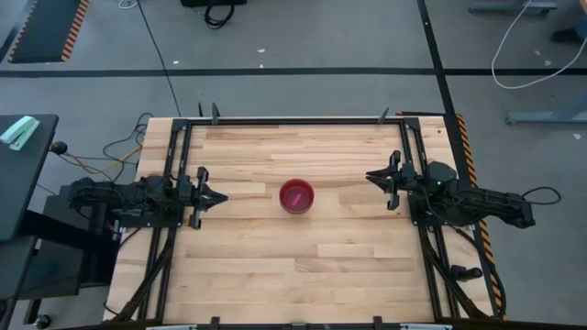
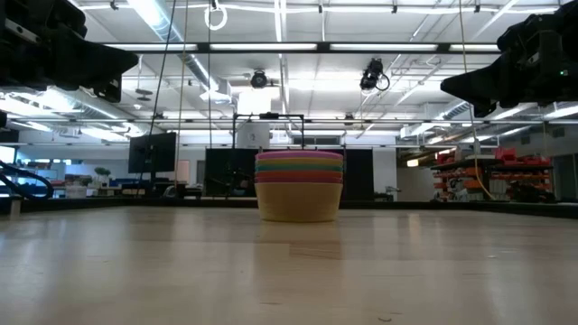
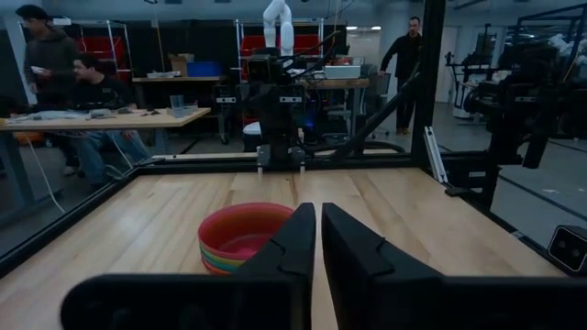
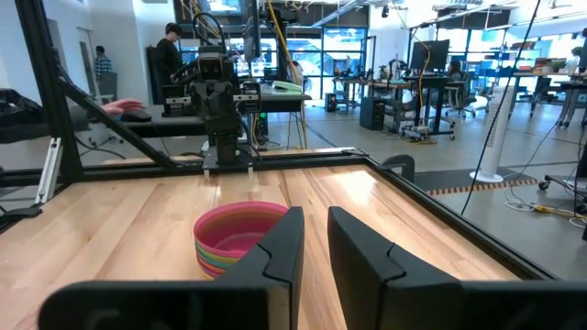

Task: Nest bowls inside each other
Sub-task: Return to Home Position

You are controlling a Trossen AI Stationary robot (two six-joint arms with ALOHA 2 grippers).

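The bowls stand nested in one stack (image 1: 296, 195) at the middle of the table. The magenta-pink bowl is innermost on top, coloured rims band the side, and the lowest bowl's base (image 2: 299, 213) rests on the wood. The stack also shows in the left wrist view (image 3: 243, 238) and the right wrist view (image 4: 240, 238). My left gripper (image 1: 223, 196) (image 3: 318, 215) hovers at the table's left side, pointing at the stack, shut with only a slit between the fingers. My right gripper (image 1: 369, 177) (image 4: 315, 220) hovers at the right side, also facing the stack and slightly open. Both are well apart from the bowls.
A black metal frame (image 1: 293, 121) runs round the wooden tabletop. Bare wood lies on all sides of the stack. People sit and stand at benches in the room beyond the table (image 3: 87, 82).
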